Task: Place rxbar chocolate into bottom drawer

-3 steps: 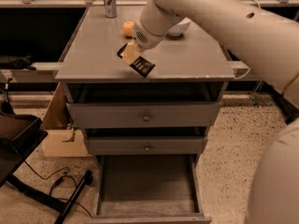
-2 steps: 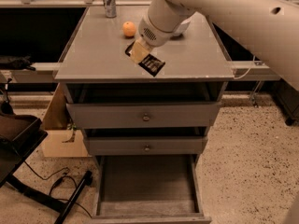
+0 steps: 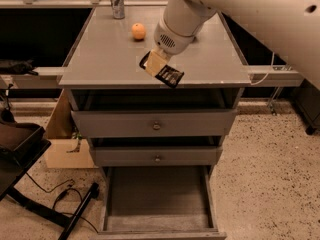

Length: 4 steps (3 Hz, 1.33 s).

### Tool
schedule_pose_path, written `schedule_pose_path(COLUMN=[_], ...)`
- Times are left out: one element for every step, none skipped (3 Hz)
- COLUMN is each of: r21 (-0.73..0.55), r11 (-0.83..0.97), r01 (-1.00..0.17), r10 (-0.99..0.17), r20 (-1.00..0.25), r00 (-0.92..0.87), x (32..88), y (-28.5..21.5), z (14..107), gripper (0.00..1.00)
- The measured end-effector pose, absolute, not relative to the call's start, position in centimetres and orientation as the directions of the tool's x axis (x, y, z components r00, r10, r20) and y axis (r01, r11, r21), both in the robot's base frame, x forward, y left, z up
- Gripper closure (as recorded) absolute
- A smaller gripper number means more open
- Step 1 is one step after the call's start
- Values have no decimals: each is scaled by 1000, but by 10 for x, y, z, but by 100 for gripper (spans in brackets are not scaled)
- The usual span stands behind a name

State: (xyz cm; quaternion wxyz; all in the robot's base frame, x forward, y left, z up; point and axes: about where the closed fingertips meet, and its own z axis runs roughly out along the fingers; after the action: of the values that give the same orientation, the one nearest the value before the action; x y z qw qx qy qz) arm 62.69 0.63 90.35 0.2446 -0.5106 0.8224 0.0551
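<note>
My gripper (image 3: 156,66) hangs over the front edge of the grey cabinet top (image 3: 100,54), shut on the rxbar chocolate (image 3: 170,76), a flat black bar with pale print that sticks out to the lower right of the tan fingers (image 3: 154,63). The bar is held in the air above the cabinet's front edge. The bottom drawer (image 3: 157,199) stands pulled out far below, a deep grey tray with a worn floor and nothing visible in it.
An orange (image 3: 138,31) and a metal can (image 3: 117,1) sit at the back left of the top. Two shallower knobbed drawers (image 3: 156,126) are slightly pulled out. A cardboard box (image 3: 65,144) and a black chair base (image 3: 30,184) are to the left.
The gripper with the bar has moved toward the cabinet's front edge and slightly right, so the bar now overhangs the edge.
</note>
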Motion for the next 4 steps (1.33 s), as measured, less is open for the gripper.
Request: schedule_pose_path(r21=[23, 139, 220, 219], r11=[435, 444, 478, 518], r01=[-900, -885, -850, -827], r10=[-795, -743, -667, -636], r20=[-460, -495, -540, -549], r00=[-395, -450, -514, -543], x=[593, 562, 520, 507], y=[6, 8, 5, -6], z=[815, 740, 689, 665], gripper=[100, 100, 100, 100])
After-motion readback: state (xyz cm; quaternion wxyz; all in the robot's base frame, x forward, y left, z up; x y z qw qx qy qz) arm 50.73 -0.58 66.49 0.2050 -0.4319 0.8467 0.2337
